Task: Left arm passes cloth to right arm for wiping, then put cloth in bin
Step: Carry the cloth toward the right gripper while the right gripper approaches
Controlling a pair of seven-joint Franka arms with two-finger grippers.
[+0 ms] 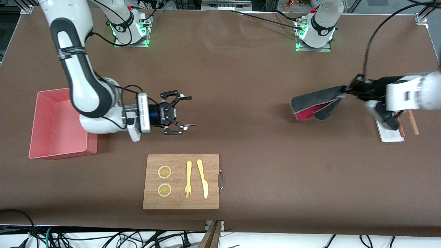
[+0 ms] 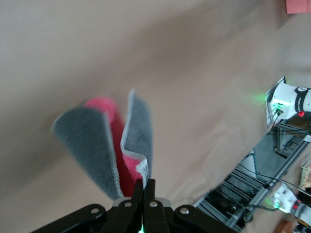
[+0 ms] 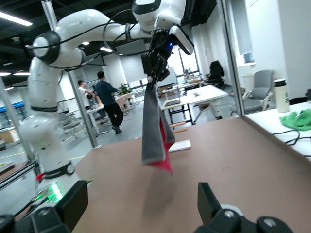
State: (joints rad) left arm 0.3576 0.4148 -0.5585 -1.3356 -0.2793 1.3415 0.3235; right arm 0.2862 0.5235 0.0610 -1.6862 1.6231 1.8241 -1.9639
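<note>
Farthest toward the right arm's end of the table, the bin point(image 1: 58, 124) sits with its salmon-pink walls low and nothing visible inside it. The right arm point(image 1: 81, 79) bends down from its base and crosses over the bin's inner corner. Just beside the bin, the right gripper point(image 1: 182, 113) hangs above bare table, turned on its side and pointing toward the left arm's end, its 2 fingers spread wide apart with nothing between them; the right wrist view shows the same wide gap between the fingertips point(image 3: 206, 196).

Nearer to the front camera than that gripper lies a wooden board point(image 1: 181, 181) with a metal handle at one short edge. On it rest 2 lemon slices point(image 1: 164, 172), a yellow fork point(image 1: 188, 179) and a yellow knife point(image 1: 203, 178), laid side by side and apart from one another.

Well apart, toward the left arm's end, the cloth point(image 1: 318, 105) hangs in the air over bare table, folded so that grey faces show outside and red inside. The left gripper point(image 1: 351, 89) is clamped on its upper edge, and the left wrist view shows the fingers point(image 2: 145, 191) pressed together on the fabric point(image 2: 114, 150). The left arm point(image 1: 413, 91) reaches in over a white narrow tray point(image 1: 389, 132), beside which lie 2 brown sticks point(image 1: 412, 122).
</note>
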